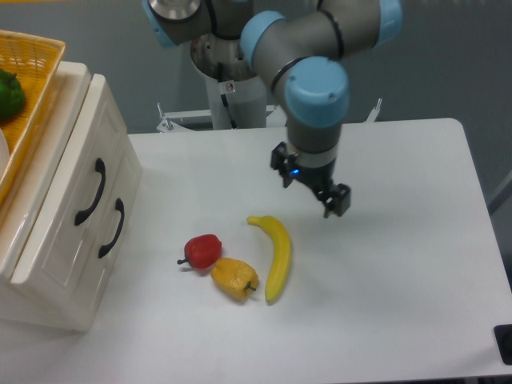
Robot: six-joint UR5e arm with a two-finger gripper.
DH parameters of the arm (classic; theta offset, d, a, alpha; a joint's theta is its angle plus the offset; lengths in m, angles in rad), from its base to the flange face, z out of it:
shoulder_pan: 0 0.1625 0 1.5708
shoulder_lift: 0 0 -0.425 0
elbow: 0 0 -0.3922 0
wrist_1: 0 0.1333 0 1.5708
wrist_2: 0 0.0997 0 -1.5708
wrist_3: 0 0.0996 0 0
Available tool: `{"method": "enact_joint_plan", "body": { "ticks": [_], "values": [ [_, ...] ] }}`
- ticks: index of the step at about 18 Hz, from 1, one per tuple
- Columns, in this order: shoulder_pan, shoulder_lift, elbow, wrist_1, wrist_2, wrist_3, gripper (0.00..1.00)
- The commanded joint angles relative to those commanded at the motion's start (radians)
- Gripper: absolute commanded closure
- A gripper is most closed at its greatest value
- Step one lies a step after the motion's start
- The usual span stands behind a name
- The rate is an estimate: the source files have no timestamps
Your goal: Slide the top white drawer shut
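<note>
The small cream-white cabinet [48,264] stands at the table's left edge, its front facing right. The top white drawer [76,164] carries a black curved handle [90,192]; the lower drawer's handle [112,228] sits just beside it. Both fronts look about level with each other, and I cannot tell whether the top one stands out. My gripper [312,182] hangs over the middle of the table, far to the right of the cabinet. It points down and is open, with nothing between its fingers.
A banana [276,252], a red pepper [203,250] and a yellow pepper [234,277] lie on the white table [400,264] between gripper and cabinet. A yellow basket [32,96] holding a green vegetable [8,92] rests on the cabinet's top.
</note>
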Motion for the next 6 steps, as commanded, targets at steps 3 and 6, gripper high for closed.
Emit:
{"method": "enact_joint_plan", "body": {
  "ticks": [3, 6],
  "values": [
    [0.032, 0.011, 0.0, -0.026, 0.021, 0.067, 0.0],
    [0.055, 0.024, -0.003, -0.037, 0.032, 0.121, 0.0]
  ]
}}
